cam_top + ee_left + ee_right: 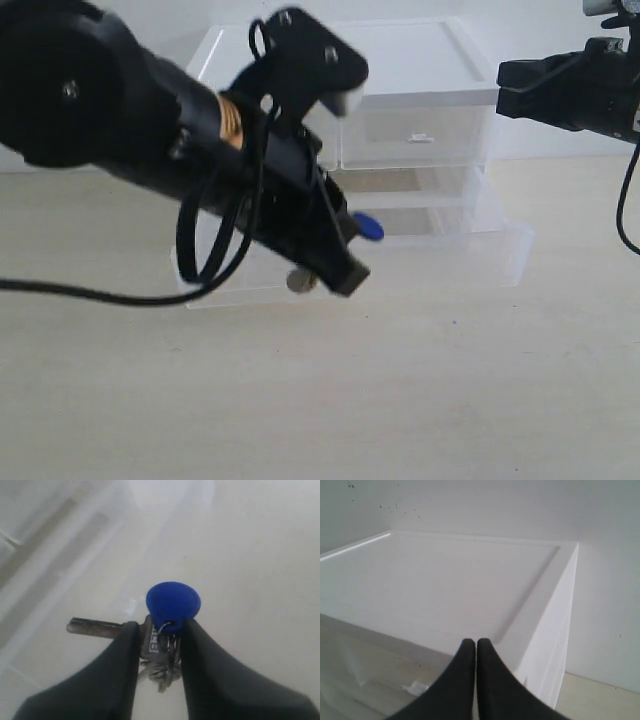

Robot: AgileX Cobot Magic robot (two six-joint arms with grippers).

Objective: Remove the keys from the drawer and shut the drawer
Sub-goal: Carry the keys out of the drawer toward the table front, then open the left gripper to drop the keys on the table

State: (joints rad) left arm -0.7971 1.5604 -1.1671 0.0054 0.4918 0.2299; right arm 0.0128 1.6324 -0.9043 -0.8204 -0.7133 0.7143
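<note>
Exterior view: the left hand (340, 268) is clenched on the keys (368, 227). The blue head pokes out on one side of its fingers and a silver key shows on the other side. The drawer (462, 255) stands pulled out of the white storage unit (420, 60), just behind and below this hand. The pale counter (400, 400) lies beneath. The right hand (503, 82) hangs well apart from the left one, high beside the unit's top.

Left wrist view: both black fingers (112, 672) pinch the ring and key shanks. The blue head sits just past the fingertips, and one silver blade sticks out sideways past a finger.

Right wrist view: the right hand's fingertips are pressed together, grasping nothing, beside the unit's flat white top.
</note>
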